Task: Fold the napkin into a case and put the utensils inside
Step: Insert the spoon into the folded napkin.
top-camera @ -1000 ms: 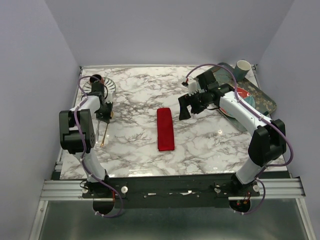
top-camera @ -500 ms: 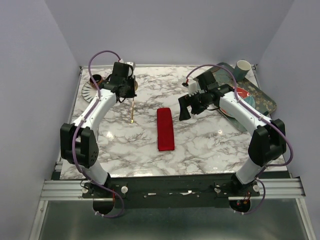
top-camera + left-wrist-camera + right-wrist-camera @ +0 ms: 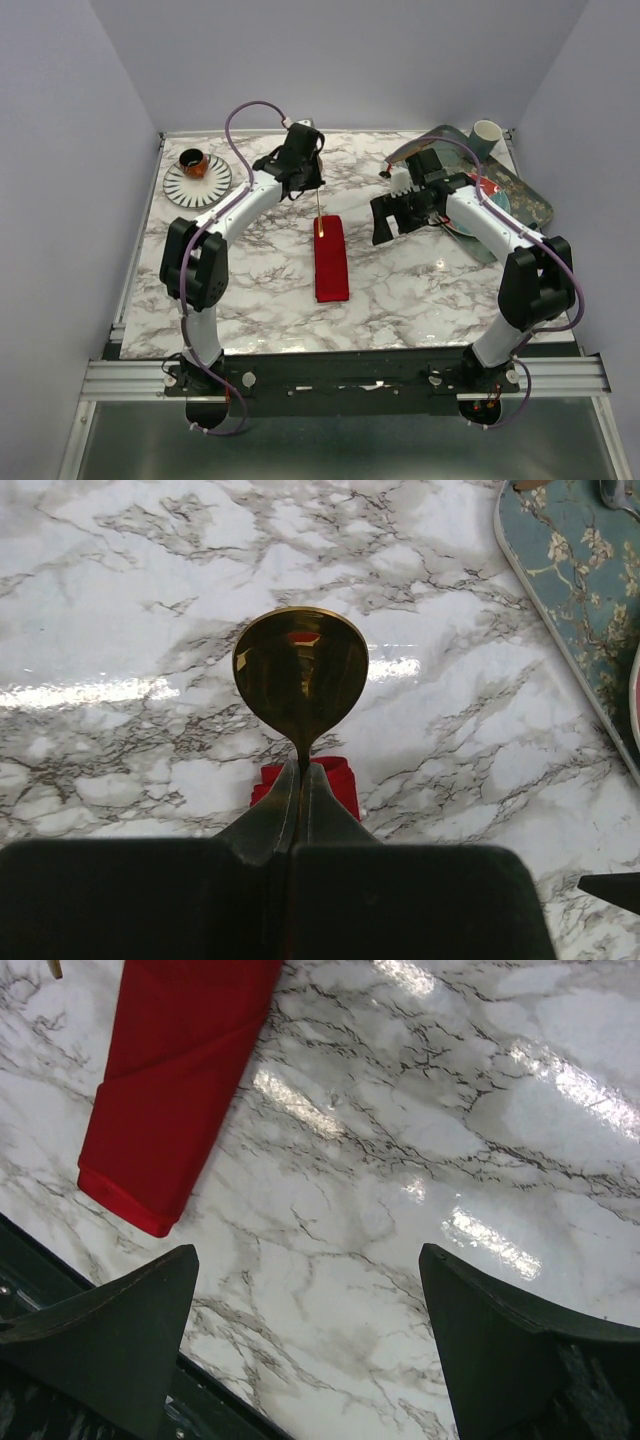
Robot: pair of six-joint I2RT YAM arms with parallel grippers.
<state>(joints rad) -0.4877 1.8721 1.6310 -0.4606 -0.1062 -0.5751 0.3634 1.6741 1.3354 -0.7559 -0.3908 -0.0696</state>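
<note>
Left tool (image 3: 316, 192) swung over far end of case (image 3: 331, 258) — clenched on gold spoon (image 3: 300, 670); right tool (image 3: 308, 1252) gaping.

White marble-look table (image 3: 400, 300) w/ grey veins, glossy, light glare on top. Plain pale lilac walls (image 3: 330, 60) behind & either side of table. Dark green-black rail (image 3: 120, 378) along table's near edge, grey metal sheet (image 3: 340, 445) just below.
</note>
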